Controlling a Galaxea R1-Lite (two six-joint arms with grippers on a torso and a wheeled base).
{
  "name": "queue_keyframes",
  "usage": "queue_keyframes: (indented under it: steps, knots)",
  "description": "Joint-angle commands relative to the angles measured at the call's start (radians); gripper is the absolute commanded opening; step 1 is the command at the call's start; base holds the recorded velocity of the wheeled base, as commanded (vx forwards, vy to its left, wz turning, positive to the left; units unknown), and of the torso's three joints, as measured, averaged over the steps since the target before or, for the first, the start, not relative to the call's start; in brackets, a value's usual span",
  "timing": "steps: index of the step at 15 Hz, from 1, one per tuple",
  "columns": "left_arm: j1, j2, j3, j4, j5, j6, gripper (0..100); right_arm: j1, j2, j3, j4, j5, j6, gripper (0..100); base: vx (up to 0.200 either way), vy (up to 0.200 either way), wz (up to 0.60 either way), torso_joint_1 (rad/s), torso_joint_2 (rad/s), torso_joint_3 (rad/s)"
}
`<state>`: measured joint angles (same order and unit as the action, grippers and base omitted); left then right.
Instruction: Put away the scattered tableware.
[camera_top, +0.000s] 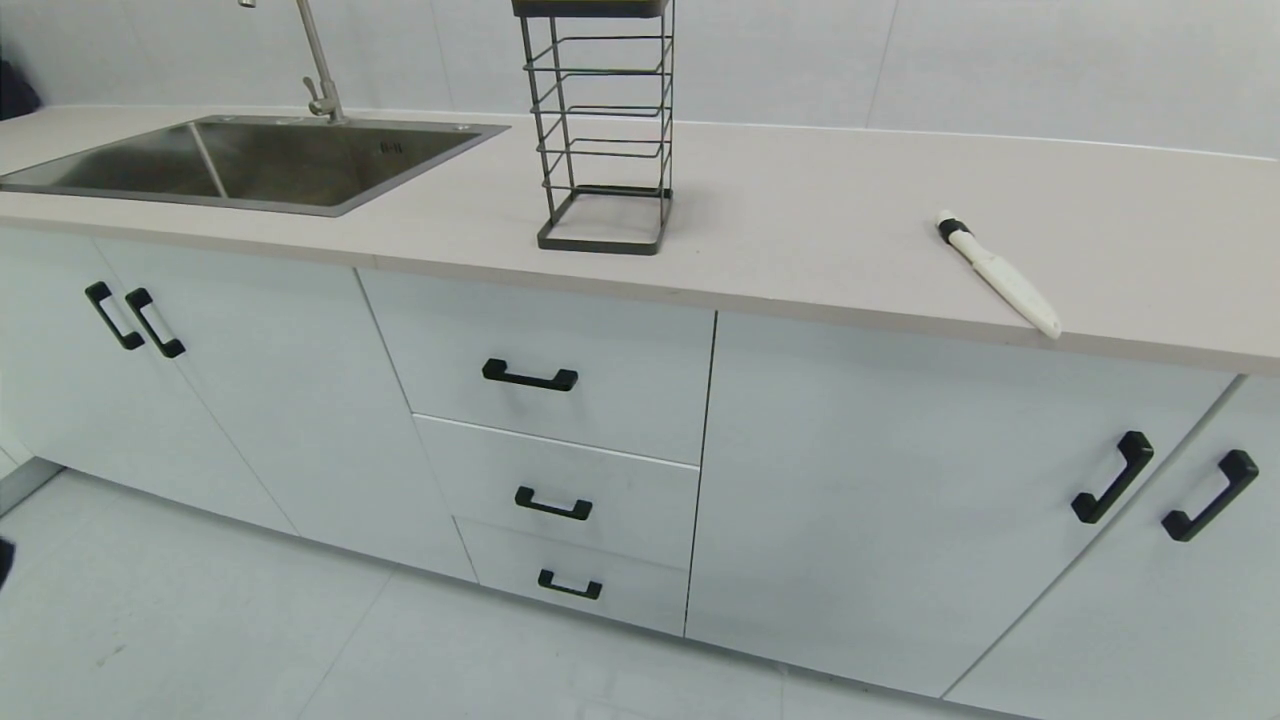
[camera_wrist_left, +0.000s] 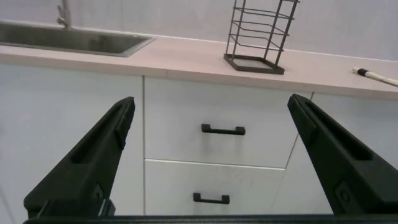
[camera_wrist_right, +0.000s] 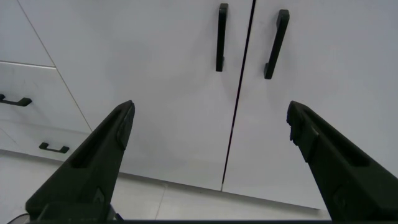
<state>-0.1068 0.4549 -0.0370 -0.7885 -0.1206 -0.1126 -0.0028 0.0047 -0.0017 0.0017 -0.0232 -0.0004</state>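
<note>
White knife (camera_top: 997, 275) lies flat near tabletop (camera_top: 800, 220) front edge, well apart from wire rack (camera_top: 603, 130), its likely destination. Left pincer (camera_wrist_left: 211, 102) and right pincer (camera_wrist_right: 210, 107) spread wide, empty, facing cabinets (camera_wrist_right: 155, 74).

A white knife (camera_top: 997, 274) lies on the counter (camera_top: 800, 190), well apart from the wire rack (camera_top: 603, 130).

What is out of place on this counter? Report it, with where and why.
The white utensil lies loose at the right end of the countertop. It is angled, with its tip at the front edge, where it might slip off. The wire rack stands upright, well apart from it. Nothing else stands out.
</note>
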Motion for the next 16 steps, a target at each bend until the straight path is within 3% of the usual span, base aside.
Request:
queue_keyframes:
  steps: [1, 4, 5, 7, 8, 11, 16]
  knots:
    - [0.039, -0.369, 0.034, 0.27, -0.007, 0.03, 100, 0.0, 0.001, 0.0, 0.0, 0.0, 0.0, 100, 0.0, 0.0, 0.0, 0.0, 0.0, 0.0]
    - [0.078, -0.389, 0.037, 0.456, -0.001, 0.044, 100, 0.0, 0.001, 0.0, 0.0, 0.0, 0.0, 100, 0.0, 0.0, 0.0, 0.0, 0.0, 0.0]
    - [0.108, -0.455, 0.037, 0.707, 0.001, 0.086, 100, 0.0, 0.001, 0.0, 0.0, 0.0, -0.001, 100, 0.0, 0.0, 0.0, 0.0, 0.0, 0.0]
    - [0.108, -0.455, 0.037, 0.732, 0.003, 0.116, 100, 0.0, 0.001, 0.0, 0.0, 0.0, -0.001, 100, 0.0, 0.0, 0.0, 0.0, 0.0, 0.0]
    - [0.108, -0.455, 0.037, 0.753, 0.019, 0.151, 100, 0.0, 0.001, 0.0, 0.001, 0.0, 0.0, 100, 0.0, 0.0, 0.0, 0.0, 0.0, 0.0]
    - [0.108, -0.455, 0.037, 0.787, 0.061, 0.129, 100, 0.0, 0.001, 0.0, 0.0, 0.0, -0.001, 100, 0.0, 0.0, 0.0, 0.0, 0.0, 0.0]
    - [0.108, -0.455, 0.037, 0.785, 0.061, 0.122, 100, 0.0, 0.001, 0.0, 0.0, 0.0, 0.0, 100, 0.0, 0.0, -0.6, 0.002, 0.0, 0.003]
